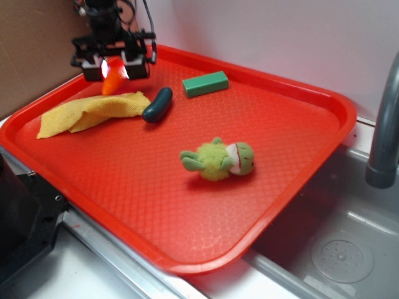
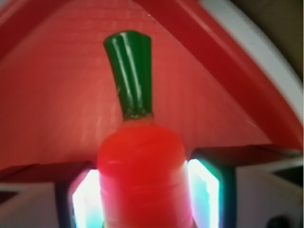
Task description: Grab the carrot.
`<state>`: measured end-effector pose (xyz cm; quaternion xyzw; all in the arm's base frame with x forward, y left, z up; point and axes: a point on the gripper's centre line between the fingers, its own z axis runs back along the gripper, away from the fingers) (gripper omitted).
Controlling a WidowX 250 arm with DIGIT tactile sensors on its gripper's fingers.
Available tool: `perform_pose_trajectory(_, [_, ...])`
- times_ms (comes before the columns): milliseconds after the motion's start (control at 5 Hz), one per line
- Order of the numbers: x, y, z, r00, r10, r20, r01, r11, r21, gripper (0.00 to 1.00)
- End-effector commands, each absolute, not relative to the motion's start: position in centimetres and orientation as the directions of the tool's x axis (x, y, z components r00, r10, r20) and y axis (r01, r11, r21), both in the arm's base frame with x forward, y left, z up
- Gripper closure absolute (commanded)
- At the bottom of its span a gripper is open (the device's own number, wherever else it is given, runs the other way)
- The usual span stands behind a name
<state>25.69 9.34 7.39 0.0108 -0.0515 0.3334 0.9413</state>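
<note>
My gripper (image 1: 113, 66) is at the far left corner of the red tray (image 1: 293, 156), shut on the orange carrot (image 1: 112, 77). The carrot hangs between the two fingers, its lower end near the yellow cloth (image 1: 93, 112). In the wrist view the carrot (image 2: 142, 175) fills the gap between the glowing pads (image 2: 203, 194), pressed on both sides, with its dark green stem cap (image 2: 131, 76) pointing away over the tray floor (image 2: 57, 95).
A dark green toy cucumber (image 1: 158, 104) lies right of the cloth. A green block (image 1: 205, 83) sits near the tray's far rim. A green plush toy (image 1: 218, 159) lies mid-tray. A grey faucet (image 1: 383, 131) and sink (image 1: 336, 249) are at the right.
</note>
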Motion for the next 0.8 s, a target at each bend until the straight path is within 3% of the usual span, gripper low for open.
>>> perform_pose_trajectory(0, [20.4, 4.6, 16.2, 0.861, 0.501, 0.088, -0.472, 0.851, -0.231, 1.0])
perform_pose_trajectory(200, [18.7, 1.4, 17.1, 0.905, 0.423, 0.053, -0.395, 0.879, -0.268, 1.0])
perform_pose_trajectory(400, [17.2, -1.7, 16.9, 0.944, 0.325, 0.062, -0.301, 0.921, -0.249, 1.0])
perform_pose_trajectory(600, [17.4, -3.1, 16.0, 0.941, 0.334, 0.052, -0.319, 0.928, -0.195, 1.0])
